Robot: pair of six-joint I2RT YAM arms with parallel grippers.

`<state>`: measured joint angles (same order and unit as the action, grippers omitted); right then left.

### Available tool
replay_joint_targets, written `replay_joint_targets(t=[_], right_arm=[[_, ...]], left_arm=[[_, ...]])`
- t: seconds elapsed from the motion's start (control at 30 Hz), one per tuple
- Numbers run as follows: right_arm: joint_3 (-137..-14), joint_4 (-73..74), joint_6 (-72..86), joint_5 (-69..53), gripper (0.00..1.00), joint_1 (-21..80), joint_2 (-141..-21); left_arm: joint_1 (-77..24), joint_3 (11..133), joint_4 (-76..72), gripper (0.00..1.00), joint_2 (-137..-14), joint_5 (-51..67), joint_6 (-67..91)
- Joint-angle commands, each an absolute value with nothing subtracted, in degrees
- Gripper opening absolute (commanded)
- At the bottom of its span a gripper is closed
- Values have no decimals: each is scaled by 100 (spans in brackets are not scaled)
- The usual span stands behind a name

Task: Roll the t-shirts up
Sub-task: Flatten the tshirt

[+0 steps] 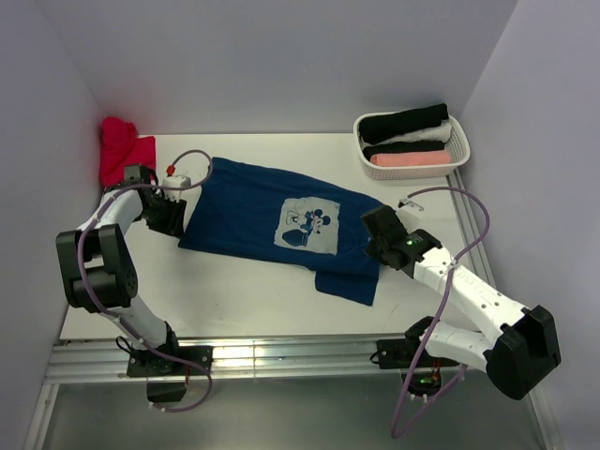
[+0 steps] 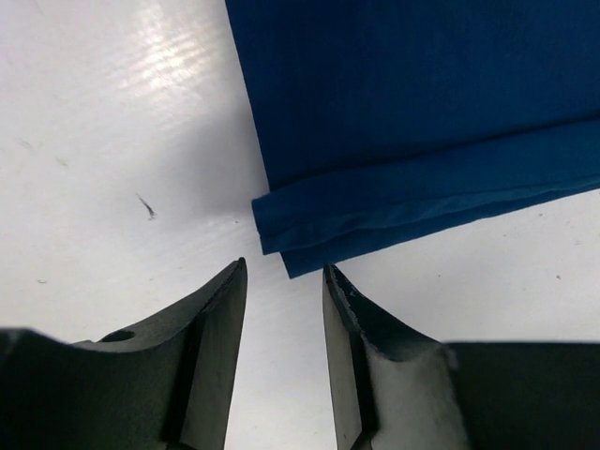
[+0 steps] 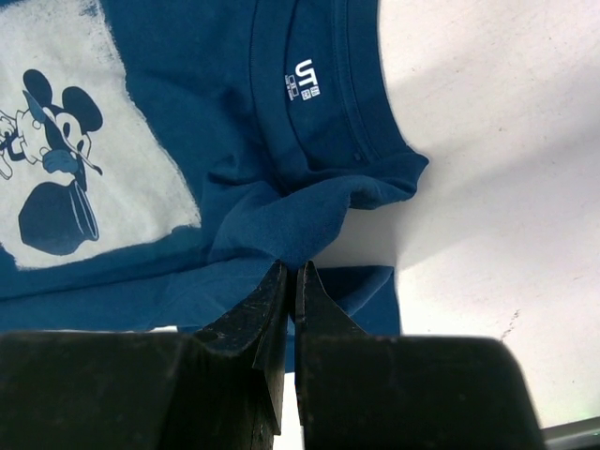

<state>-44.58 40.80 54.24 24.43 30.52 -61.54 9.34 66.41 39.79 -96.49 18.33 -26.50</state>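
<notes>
Two ends matter: right gripper (image 3: 292, 274) pinches the navy t-shirt (image 1: 248, 211) beside its collar (image 3: 319, 112); left gripper (image 2: 281, 272), jaws spread, should bite the mid-frame hem corner (image 2: 278, 242) squarely.

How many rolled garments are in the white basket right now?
4: a black roll at the far side, then a white roll and another black roll, a pink roll at the near side. Others may lie hidden beneath.
</notes>
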Motion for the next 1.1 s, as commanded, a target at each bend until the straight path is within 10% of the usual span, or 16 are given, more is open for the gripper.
replay_joint_targets(t=[0.0, 0.53, 1.07], right_arm=[[-4421, 3894, 5344, 2496, 0, 3015, -6170], [-4377, 3850, 5335, 2452, 0, 3015, -6152], [-4368, 3876, 5335, 2470, 0, 3015, -6108]], left_arm=[[949, 6539, 3903, 44, -9685, 1890, -2628], [949, 6671, 3718, 45, -10151, 2030, -2426], [949, 6864, 3920, 0, -10046, 2136, -2426]])
